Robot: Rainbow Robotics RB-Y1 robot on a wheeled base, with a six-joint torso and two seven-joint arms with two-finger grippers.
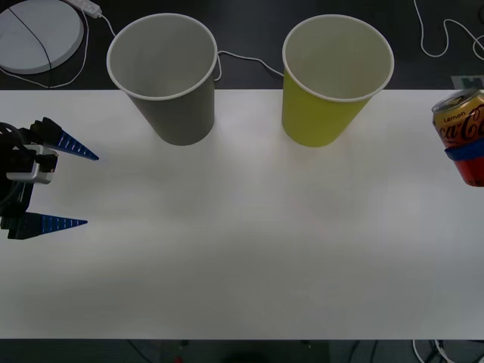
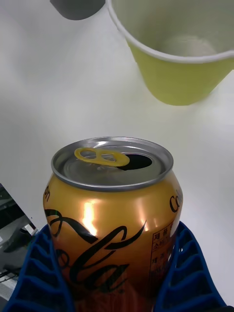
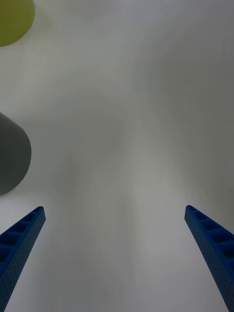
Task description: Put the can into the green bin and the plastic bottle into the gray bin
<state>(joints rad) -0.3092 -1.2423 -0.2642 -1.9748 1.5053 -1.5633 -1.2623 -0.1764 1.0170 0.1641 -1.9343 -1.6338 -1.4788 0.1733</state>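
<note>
gray bin [image 1: 168, 76] left of green bin [image 1: 333, 79], can [image 1: 461, 132] far right

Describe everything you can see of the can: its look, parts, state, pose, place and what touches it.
The can is a small metal drink can, gold-orange above and red lower down, with dark script lettering and the word "Lemon" near its rim. Its silver top is already opened, with a yellow pull-tab beside the hole. It stands roughly upright, gripped low on both sides by the right claw, whose blue ribbed fingers press against it. It is at the table's right edge, to the right of the green bin.
</note>
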